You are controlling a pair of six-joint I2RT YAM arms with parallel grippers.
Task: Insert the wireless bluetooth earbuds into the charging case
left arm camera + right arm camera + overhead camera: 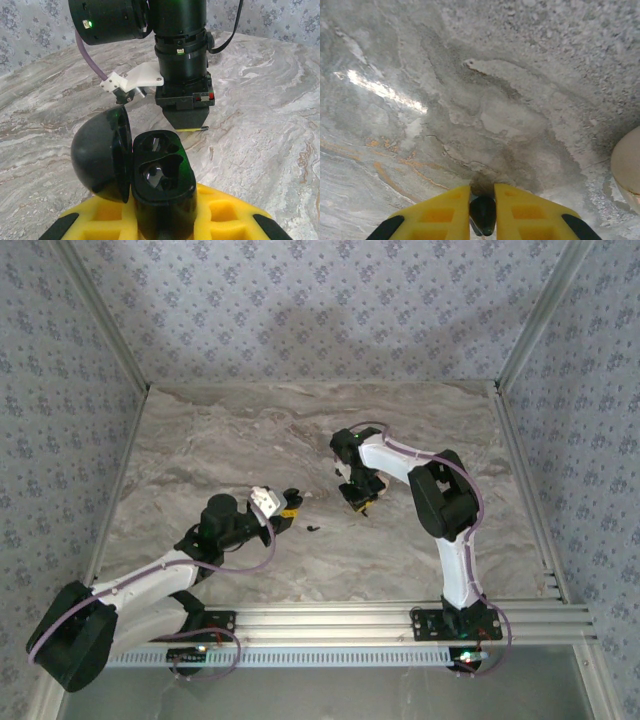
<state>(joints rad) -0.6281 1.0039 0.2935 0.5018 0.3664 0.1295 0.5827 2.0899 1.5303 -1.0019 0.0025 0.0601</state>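
A grey marbled table [430, 430] seen from above, with two robot arms reaching in from the near edge. The left gripper [284, 507] is closed on a black charging case [162, 182], gripping its lower body between yellow fingers [220, 212]. The case's rounded lid [100, 152] hangs open to the left, and two hollow wells face upward. Just beyond the case, the right gripper [482, 192] points straight down at the table, its yellow fingers nearly together and pinching an earbud [482, 214], a small dark rounded piece, just above the marble. A second earbud [314, 529], too small to make out in detail, lies on the table between the two grippers.
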